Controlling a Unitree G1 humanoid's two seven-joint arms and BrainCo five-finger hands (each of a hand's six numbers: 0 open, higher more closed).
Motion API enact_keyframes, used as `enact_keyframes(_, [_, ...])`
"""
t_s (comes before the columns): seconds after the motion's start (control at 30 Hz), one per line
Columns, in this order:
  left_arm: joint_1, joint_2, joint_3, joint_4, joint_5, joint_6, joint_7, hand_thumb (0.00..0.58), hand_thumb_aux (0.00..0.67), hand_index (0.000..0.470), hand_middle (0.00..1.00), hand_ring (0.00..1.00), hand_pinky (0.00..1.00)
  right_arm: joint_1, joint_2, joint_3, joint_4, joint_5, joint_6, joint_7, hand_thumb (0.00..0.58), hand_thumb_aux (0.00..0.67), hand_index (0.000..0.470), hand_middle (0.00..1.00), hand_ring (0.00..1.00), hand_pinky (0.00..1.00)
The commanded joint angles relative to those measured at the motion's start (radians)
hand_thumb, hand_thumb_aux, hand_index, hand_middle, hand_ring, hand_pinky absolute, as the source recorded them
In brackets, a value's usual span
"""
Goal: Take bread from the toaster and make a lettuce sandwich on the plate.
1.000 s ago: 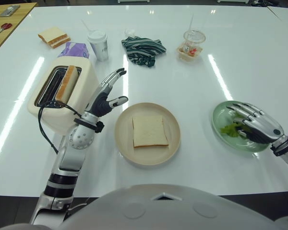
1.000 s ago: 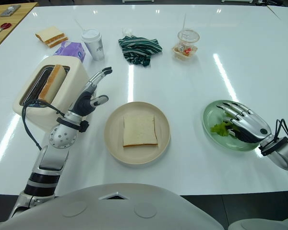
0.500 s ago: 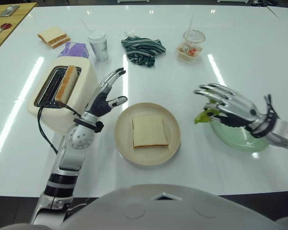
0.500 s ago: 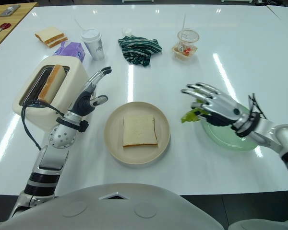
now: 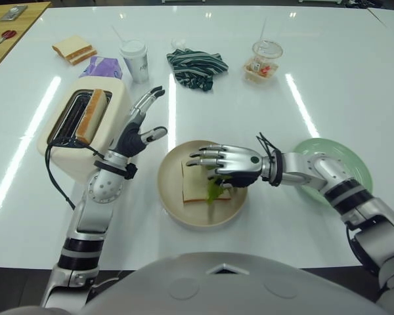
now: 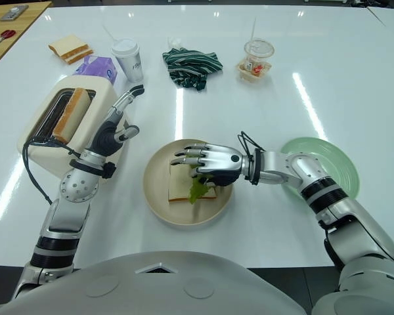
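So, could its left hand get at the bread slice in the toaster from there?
Probably yes. The left hand sits just beside the toaster, fingers open and empty, and the bread slice sticks up from its slot with nothing between.

Green lettuce point(image 5: 214, 190), beige plate point(image 5: 173, 197)

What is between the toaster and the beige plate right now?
The left hand, open and holding nothing, stands raised between the toaster and the plate, touching neither, as seen in the left eye view.
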Motion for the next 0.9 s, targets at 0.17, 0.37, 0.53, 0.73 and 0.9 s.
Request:
enact_keyframes(0.17, [-0.019, -0.004, 0.003, 0.002, -0.006, 0.011, -0.009, 0.000, 0.000, 0.000, 0.00, 0.00, 0.00, -0.078, 0.089, 0.022, 0.085, -0.118, -0.003, -0.066, 0.580, 0.670, 0.470, 0.00, 0.00, 0.00])
enact_keyframes(0.37, [-0.018, -0.003, 0.007, 0.004, -0.010, 0.009, -0.007, 0.000, 0.000, 0.000, 0.00, 0.00, 0.00, -0.088, 0.111, 0.025, 0.082, -0.144, 0.004, -0.102, 0.567, 0.570, 0.400, 0.00, 0.00, 0.00])
enact_keyframes(0.53, [-0.016, -0.003, 0.010, 0.003, -0.013, 0.008, -0.009, 0.000, 0.000, 0.000, 0.00, 0.00, 0.00, -0.090, 0.118, 0.023, 0.067, -0.145, 0.006, -0.113, 0.278, 0.187, 0.131, 0.00, 0.00, 0.00])
enact_keyframes(0.73, [-0.011, -0.002, 0.012, 0.006, -0.014, 0.006, -0.006, 0.000, 0.000, 0.000, 0.00, 0.00, 0.00, -0.083, 0.113, 0.021, 0.041, -0.122, -0.007, -0.093, 0.000, 0.000, 0.000, 0.00, 0.00, 0.00])
enact_keyframes(0.9, [-0.012, -0.019, 0.070, -0.104, -0.016, 0.002, 0.039, 0.000, 0.000, 0.000, 0.00, 0.00, 0.00, -0.065, 0.087, -0.020, -0.033, -0.061, -0.012, -0.053, 0.000, 0.000, 0.000, 0.00, 0.00, 0.00])
